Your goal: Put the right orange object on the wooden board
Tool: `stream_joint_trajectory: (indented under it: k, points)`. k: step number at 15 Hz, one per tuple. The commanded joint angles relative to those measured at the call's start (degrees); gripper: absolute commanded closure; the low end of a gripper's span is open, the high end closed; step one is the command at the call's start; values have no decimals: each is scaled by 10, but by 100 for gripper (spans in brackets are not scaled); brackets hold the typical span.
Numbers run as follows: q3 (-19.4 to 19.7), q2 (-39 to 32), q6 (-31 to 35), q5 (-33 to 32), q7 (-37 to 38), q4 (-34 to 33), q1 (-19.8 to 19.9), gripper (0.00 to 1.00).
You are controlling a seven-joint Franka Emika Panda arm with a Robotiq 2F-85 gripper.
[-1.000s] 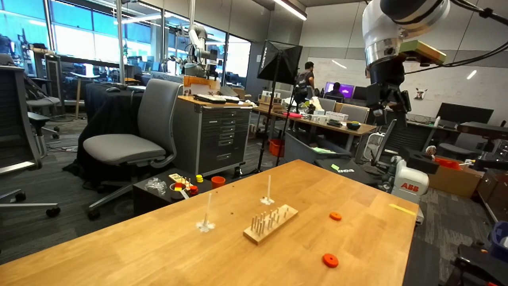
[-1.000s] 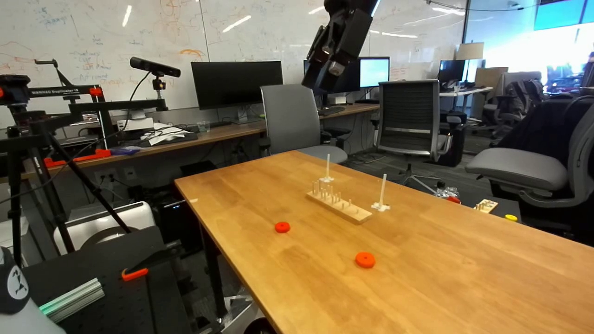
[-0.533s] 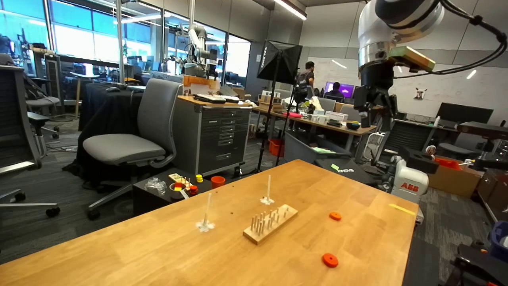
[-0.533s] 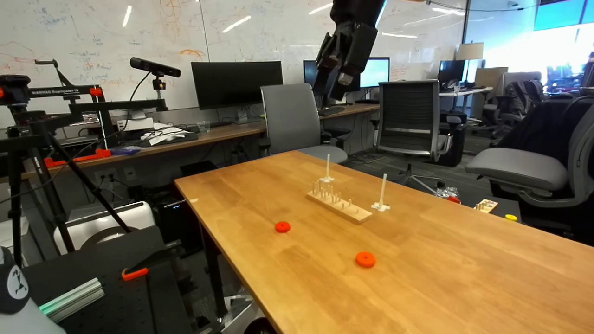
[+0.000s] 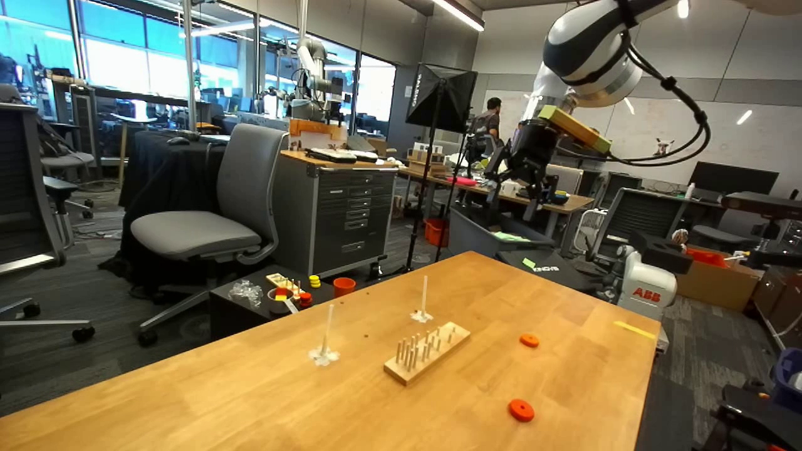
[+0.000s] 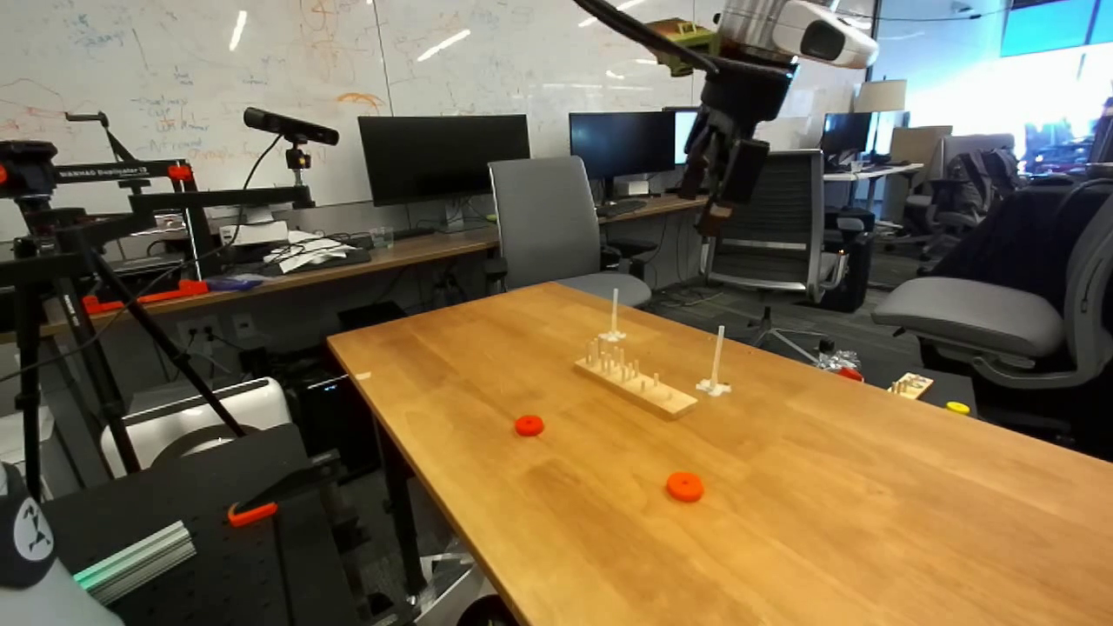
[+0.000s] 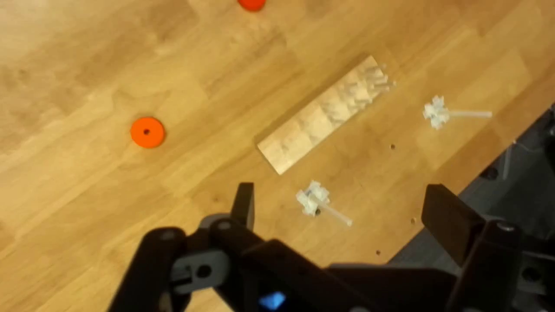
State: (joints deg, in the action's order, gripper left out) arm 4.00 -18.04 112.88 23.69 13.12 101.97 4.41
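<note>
Gripper (image 7: pixel 340 203) hangs high over the tabletop (image 7: pixel 208 173), fingers (image 7: pixel 451 216) spread wide, nothing held. Wooden board (image 7: pixel 299 134) lies pegs (image 5: pixel 413 357) up. Two look-alikes lie flat on the tabletop off it: an orange disc (image 5: pixel 529 340) nearer the sparsely pegged end, its twin (image 5: pixel 521 410) nearer the crowded end. Which counts as the right one depends on the viewpoint; cannot tell.

Step in hand, by my judgement: approach, nothing placed yet. Wrist view shows an upright stick (image 7: pixel 334 211) between the fingers and neither disc there, so travel across first, staying above stick height. Then centre on the chosen disc, come straight down and go low; so flat a piece offers little rim. Close gently on opposite edges, keep it level, lift clear of the peg tops before crossing. Sparse end looks the easier landing.
</note>
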Motion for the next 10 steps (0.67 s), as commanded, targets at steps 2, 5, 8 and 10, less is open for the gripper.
stream_joint_trajectory:
  k: [2,5,8,10]
  points:
    - [31,-85,40,-33,104,-100,11,0]
    - [61,-133,39,-90,173,-132,9,0]
    - [81,-178,-12,-147,234,-159,-1,0]
    - [78,-205,-63,-174,250,-176,-6,0]
